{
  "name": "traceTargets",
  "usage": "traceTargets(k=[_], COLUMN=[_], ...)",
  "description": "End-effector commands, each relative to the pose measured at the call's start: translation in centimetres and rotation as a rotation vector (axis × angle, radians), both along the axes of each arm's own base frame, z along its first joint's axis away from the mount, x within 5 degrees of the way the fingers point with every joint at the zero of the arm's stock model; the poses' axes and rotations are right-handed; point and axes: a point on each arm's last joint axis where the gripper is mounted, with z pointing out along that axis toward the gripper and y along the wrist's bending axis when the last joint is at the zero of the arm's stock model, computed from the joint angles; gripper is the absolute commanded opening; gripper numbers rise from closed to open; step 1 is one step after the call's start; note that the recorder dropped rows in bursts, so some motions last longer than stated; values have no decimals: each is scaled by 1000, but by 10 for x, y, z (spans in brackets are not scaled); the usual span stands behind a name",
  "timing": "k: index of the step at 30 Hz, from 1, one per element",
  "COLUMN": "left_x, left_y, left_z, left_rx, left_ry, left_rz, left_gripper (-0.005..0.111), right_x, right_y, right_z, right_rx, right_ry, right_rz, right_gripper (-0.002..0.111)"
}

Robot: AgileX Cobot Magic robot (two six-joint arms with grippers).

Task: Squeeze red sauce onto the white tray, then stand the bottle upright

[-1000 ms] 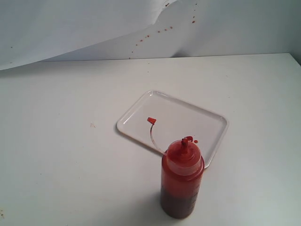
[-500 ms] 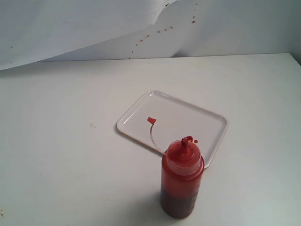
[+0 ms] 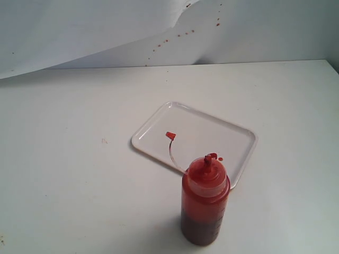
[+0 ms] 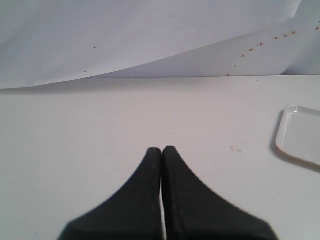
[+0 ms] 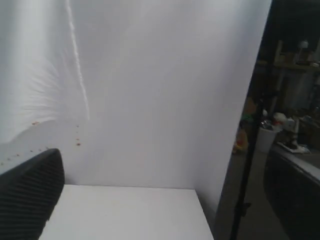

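Note:
The bottle stands upright on the table near the front edge, with nothing holding it. Its red nozzle points up, and its small red cap lies on the white tray at the end of a thin clear tether. A few small drops of red sauce sit on the tray just behind the nozzle. Neither gripper shows in the exterior view. In its wrist view my left gripper is shut and empty above bare table, a tray corner off to one side. My right gripper is open and empty, facing the backdrop.
A white paper backdrop with tiny dried reddish specks rises behind the table. The table's far corner and a dark stand beyond it show in the right wrist view.

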Motion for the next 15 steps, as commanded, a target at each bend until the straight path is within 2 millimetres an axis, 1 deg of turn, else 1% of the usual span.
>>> traceTargets(k=[1,4,6,12,15], left_x=[0,0,0,0,0], left_y=[0,0,0,0,0], left_z=[-1,-1,-1,-1,-1], left_rx=[-13,-13,-13,-13,-13], left_ry=[-6,-6,-6,-6,-6], left_rz=[3,3,3,3,3], left_gripper=[0,0,0,0,0], right_x=[-4,-14,-19,-20,-19], right_y=[-4,-3,-3,-3,-3], right_z=[-39,-64,-81,-133,-155], right_rx=[-20,-31,-34,-30,-28], right_ry=[-97,-211,-246,-188,-161], right_rz=[-48,-55,-57,-58,-59], right_gripper=[105,105,105,105,105])
